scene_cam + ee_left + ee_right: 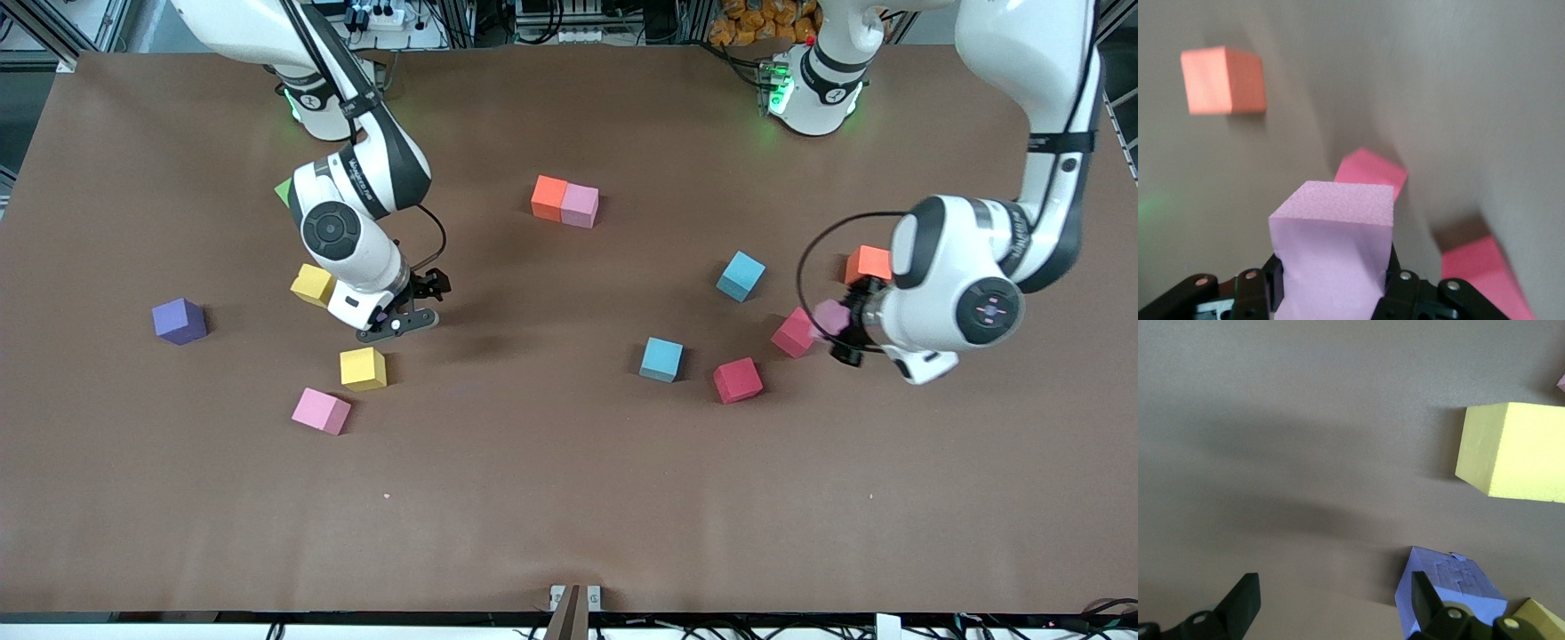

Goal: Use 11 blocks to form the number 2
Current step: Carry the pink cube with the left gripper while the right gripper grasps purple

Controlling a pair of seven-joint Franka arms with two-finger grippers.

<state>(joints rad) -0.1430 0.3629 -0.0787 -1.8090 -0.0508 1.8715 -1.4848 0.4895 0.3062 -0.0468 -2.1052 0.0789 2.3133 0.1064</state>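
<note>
My left gripper point(837, 327) is shut on a pink cube point(831, 316) and holds it above the table beside a red cube point(794, 332). In the left wrist view the pink cube point(1335, 247) sits between the gripper point(1335, 275) jaws, with two red cubes point(1371, 173) point(1481, 270) and an orange cube point(1225, 80) below. My right gripper point(413, 307) is open and empty over bare table near two yellow cubes point(313, 284) point(363, 368). It shows open in the right wrist view point(1335, 613), with a yellow cube point(1515, 450) and the purple cube point(1451, 583) off to one side.
An orange point(548, 197) and a pink cube point(580, 205) touch at mid-table toward the bases. Two light blue cubes point(741, 276) point(661, 359), a red cube point(738, 380), an orange cube point(868, 264), a pink cube point(321, 410), the purple cube point(179, 321) and a green cube point(283, 190) lie scattered.
</note>
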